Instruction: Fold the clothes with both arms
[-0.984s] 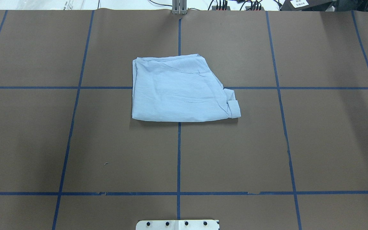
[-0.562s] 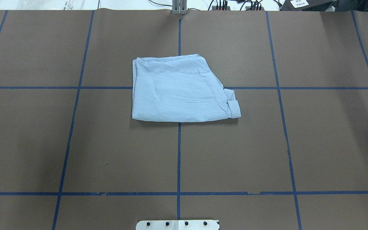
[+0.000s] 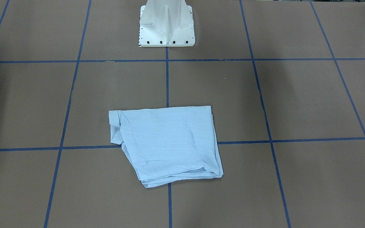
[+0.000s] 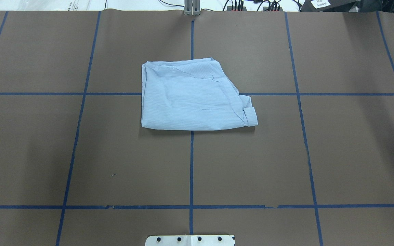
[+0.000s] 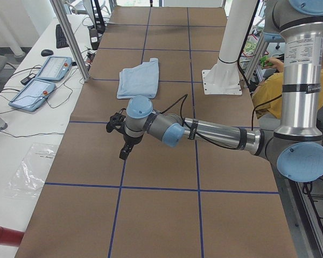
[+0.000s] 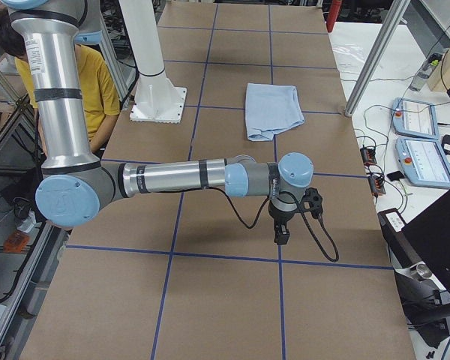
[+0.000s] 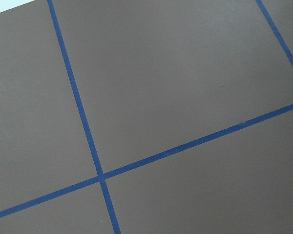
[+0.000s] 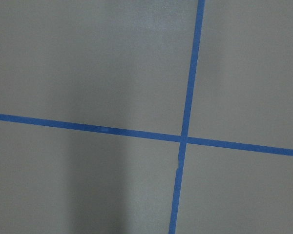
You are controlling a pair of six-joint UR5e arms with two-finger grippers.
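Note:
The clothes are one light blue striped shirt (image 4: 193,97), folded into a flat, roughly square packet near the table's middle, with a cuff sticking out at one corner. It also shows in the front-facing (image 3: 169,142), left side (image 5: 139,80) and right side (image 6: 271,109) views. Both arms reach high over the brown table far from it. The left gripper (image 5: 124,153) and the right gripper (image 6: 282,236) point down at bare table. They show only in the side views, and both are open. Both wrist views show only brown surface with blue tape lines.
The white pedestal base (image 3: 166,25) stands at the robot's side of the table. A person in a yellow top (image 6: 97,97) sits behind it. Pendant screens (image 5: 43,75) and cables lie on the white bench along the table's far side.

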